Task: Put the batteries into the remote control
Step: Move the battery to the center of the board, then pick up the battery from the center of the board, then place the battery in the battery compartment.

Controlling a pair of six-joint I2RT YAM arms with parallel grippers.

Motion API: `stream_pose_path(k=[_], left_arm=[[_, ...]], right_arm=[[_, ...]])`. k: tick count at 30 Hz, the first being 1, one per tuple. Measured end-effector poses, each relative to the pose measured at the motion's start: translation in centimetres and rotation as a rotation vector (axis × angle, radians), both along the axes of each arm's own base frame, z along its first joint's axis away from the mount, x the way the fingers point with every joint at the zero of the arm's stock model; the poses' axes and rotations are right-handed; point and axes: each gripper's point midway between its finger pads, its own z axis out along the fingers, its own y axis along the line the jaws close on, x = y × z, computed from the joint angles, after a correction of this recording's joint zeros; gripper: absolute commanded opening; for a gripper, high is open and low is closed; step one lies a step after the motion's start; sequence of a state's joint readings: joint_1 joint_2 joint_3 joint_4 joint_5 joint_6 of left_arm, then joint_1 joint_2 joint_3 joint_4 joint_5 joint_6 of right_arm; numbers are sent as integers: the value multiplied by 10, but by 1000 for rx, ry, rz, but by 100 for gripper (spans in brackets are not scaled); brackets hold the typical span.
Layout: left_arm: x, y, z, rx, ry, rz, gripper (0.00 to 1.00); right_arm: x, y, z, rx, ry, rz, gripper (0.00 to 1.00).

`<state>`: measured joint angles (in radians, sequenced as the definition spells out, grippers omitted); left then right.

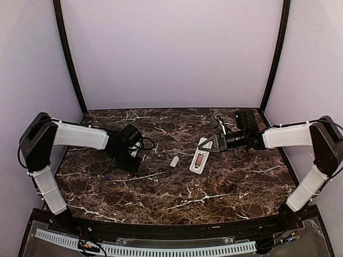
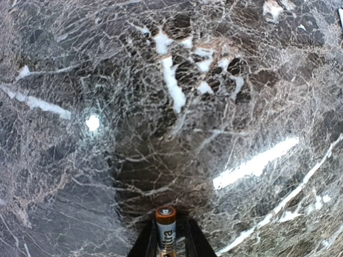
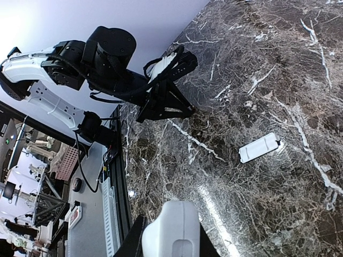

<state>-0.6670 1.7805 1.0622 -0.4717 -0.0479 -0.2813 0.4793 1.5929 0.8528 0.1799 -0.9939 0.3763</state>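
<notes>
The white remote control [image 1: 199, 160] lies back side up near the table's middle, its recessed compartment showing. My right gripper [image 1: 215, 143] is shut on its far end; the right wrist view shows that white end [image 3: 174, 238] between the jaws of the right gripper [image 3: 170, 225]. My left gripper [image 1: 131, 156] points down at the table on the left. In the left wrist view a battery [image 2: 165, 231] with an orange tip stands between the jaws of the left gripper [image 2: 167, 220]. A thin dark gap shows beside its right finger [image 2: 194, 238], so the grip is unclear.
A small loose white cover piece [image 1: 174, 161] [image 3: 260, 147] lies on the dark marble table [image 1: 161, 203], left of the remote. Black cables [image 1: 217, 122] sit at the front left and front right. Walls close in the back and both sides.
</notes>
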Motion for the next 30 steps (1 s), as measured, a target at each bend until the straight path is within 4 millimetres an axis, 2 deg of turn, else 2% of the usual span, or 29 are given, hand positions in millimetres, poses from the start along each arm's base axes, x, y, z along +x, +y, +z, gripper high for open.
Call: stream_pose_path(k=[5,9,12,19,23,30], left_arm=[[0,2,0,14,2,0,3],[-1,0,2,0,1,-5,0],[0,-6,10,-46,-20,-13,1],[6,-32,62,-242,-159,-65,0],[0,-61,98,-373,-262,-144,0],[-24,-119,156,-606,-439,-313,1]], right_arm=[[0,0,0,0,2,-2,0],[3,2,3,13,6,-9,0],[6,3,3,27,18,-18,0],[10,5,5,47,44,-37,0],[13,7,10,70,58,-54,0],[14,18,19,111,94,-81,0]])
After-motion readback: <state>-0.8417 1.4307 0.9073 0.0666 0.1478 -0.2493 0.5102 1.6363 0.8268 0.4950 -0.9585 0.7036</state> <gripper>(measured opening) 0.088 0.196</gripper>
